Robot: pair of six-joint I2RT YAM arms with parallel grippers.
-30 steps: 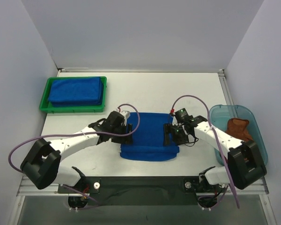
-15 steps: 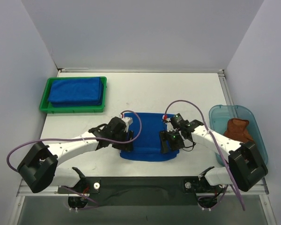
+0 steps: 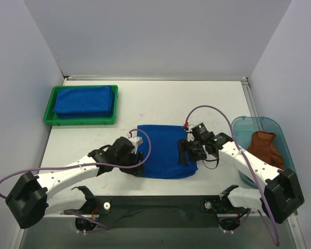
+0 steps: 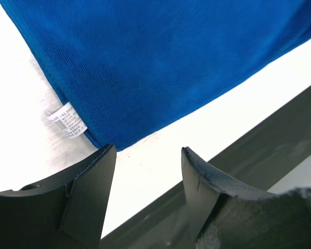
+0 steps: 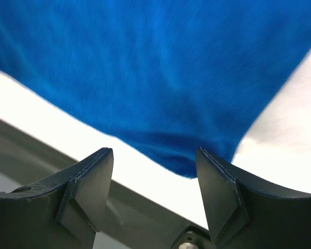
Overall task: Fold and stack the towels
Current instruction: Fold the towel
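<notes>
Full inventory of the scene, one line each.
table: one, white, under everything
green tray: one, green, far left of table
folded towels: stack, count unclear, blue, in that tray
teal bin: one, translucent teal, table's right edge
brown towel: one, rust-brown, crumpled in that bin
blue towel: one, royal blue, flat at centre
care label: one, white, on that towel's edge
left tool: one, black, open, towel's near-left corner
right tool: one, black, open, towel's right edge

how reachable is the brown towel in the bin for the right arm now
Probably yes: the brown towel lies uncovered in the open-topped teal bin beside that arm, and the right pincer, open and empty at the blue towel, only needs to clear the bin wall.
</notes>
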